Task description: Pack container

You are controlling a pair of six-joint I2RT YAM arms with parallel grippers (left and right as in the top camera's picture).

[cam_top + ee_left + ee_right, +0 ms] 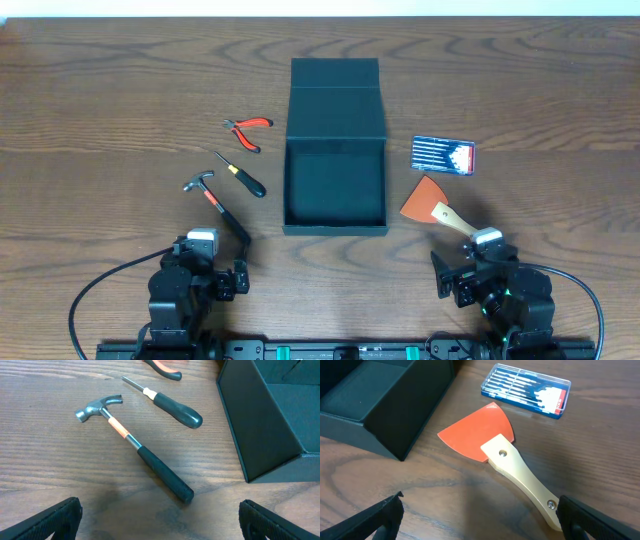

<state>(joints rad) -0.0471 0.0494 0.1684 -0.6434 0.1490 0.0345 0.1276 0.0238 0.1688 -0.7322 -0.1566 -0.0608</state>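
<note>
The black container (335, 215) stands open at the table's middle, its lid flap (335, 88) laid back, its inside empty. It also shows in the left wrist view (260, 430) and the right wrist view (385, 415). A hammer (215, 203) (135, 447), a black-handled screwdriver (242, 175) (172, 405) and red-handled pliers (248, 130) (162, 366) lie left of it. An orange scraper with a wooden handle (432, 205) (490, 442) and a blue-and-white packet (443, 155) (527, 390) lie right of it. My left gripper (215, 282) (160, 522) is open and empty near the hammer's handle end. My right gripper (470, 280) (480, 520) is open and empty by the scraper's handle.
The table (100, 120) is dark wood. Its far edge (320, 17) runs along the top of the overhead view. Cables (90, 300) loop from both arm bases at the near edge.
</note>
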